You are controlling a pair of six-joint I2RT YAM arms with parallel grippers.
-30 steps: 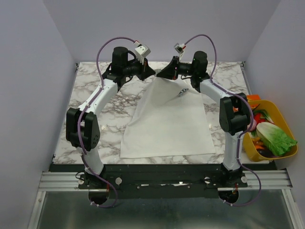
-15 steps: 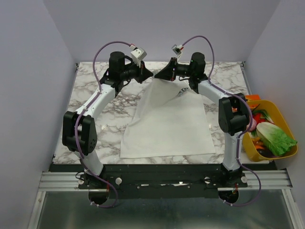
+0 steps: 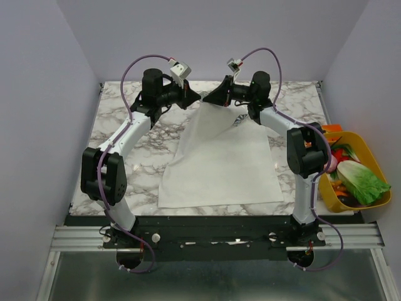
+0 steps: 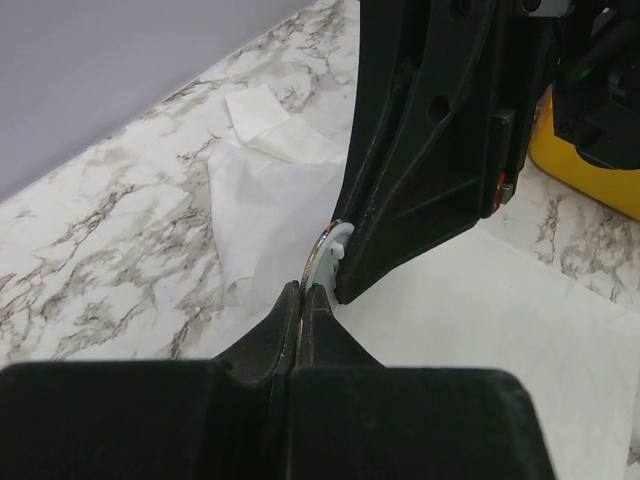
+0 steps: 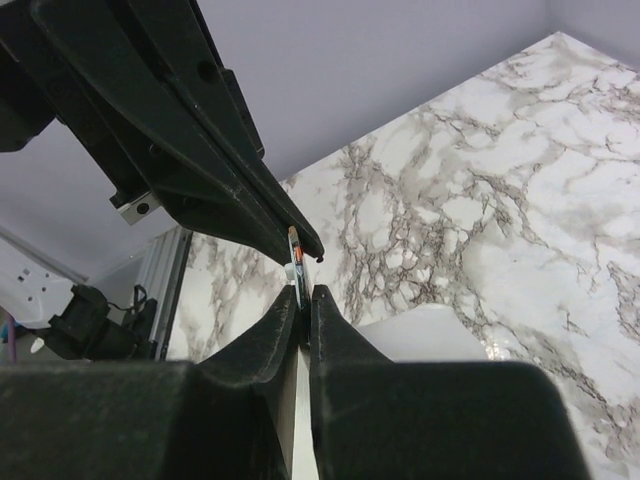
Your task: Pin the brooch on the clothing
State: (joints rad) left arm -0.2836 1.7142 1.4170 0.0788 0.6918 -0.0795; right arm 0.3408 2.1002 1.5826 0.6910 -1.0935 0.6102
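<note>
White T-shirt cloth stands in a peak where your grippers meet tip to tip. Your right gripper seems to pinch the brooch edge-on, disc upright, just above that cloth. Your left gripper, clamped shut, touches it from the opposite side.

In the top view the clothing lies on the table in the middle of the frame, and its upper end reaches up to my two grippers. My left gripper and my right gripper meet tip to tip at the upper centre. The brooch stands between their tips. A basket sits at the right edge, beside the table, with vegetables in it.
</note>
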